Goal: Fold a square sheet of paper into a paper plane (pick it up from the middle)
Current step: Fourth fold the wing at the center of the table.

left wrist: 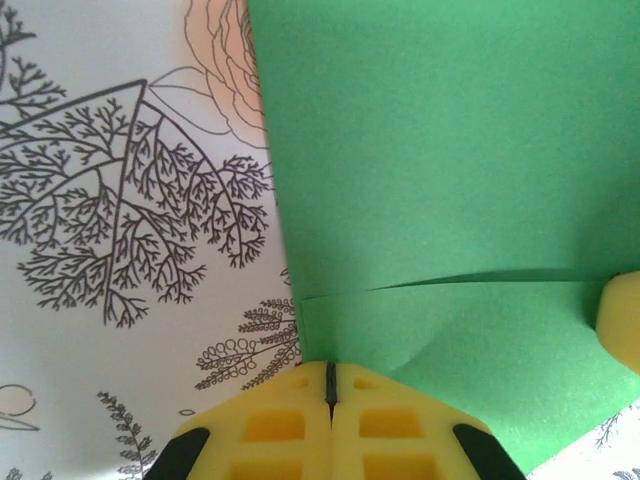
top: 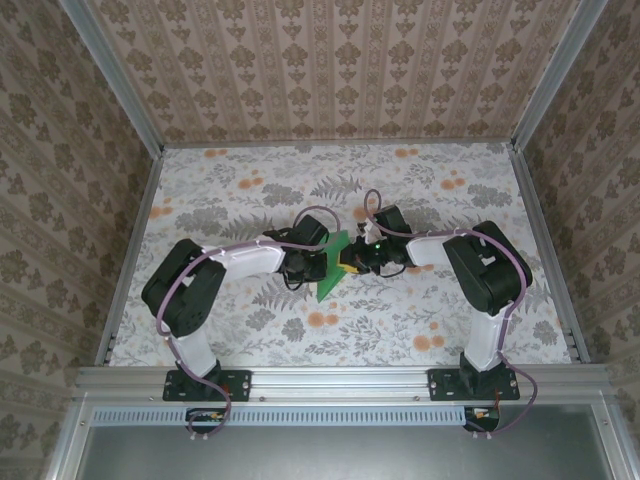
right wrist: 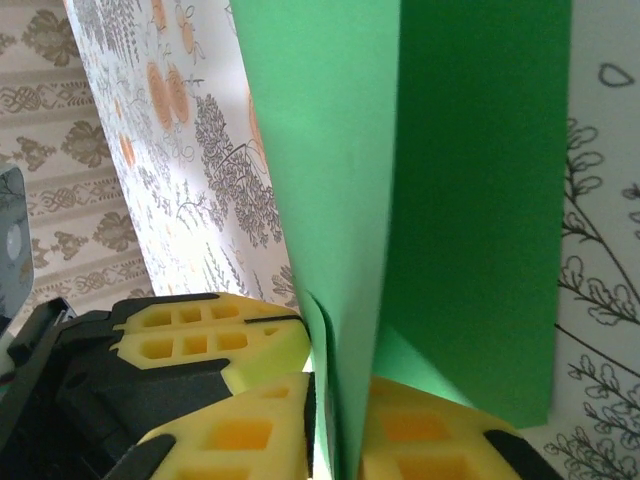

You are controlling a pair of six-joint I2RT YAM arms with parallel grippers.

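The square sheet of paper (top: 331,268) is bright green, folded along a crease and partly raised on the table between the two arms. In the left wrist view the paper (left wrist: 430,180) spreads away from my left gripper (left wrist: 330,375), whose yellow jaws are pressed together on its near edge. In the right wrist view the folded paper (right wrist: 460,200) stands upright and runs down between the pads of my right gripper (right wrist: 348,425), which are still closing on both sides of it. In the top view the left gripper (top: 320,264) and right gripper (top: 351,266) meet at the paper.
The table (top: 250,190) has a floral cloth and is fenced by patterned walls with metal rails (top: 130,240) along its sides. The left gripper's yellow fingers (right wrist: 200,330) sit close beside the right gripper. A right fingertip (left wrist: 622,315) touches the sheet.
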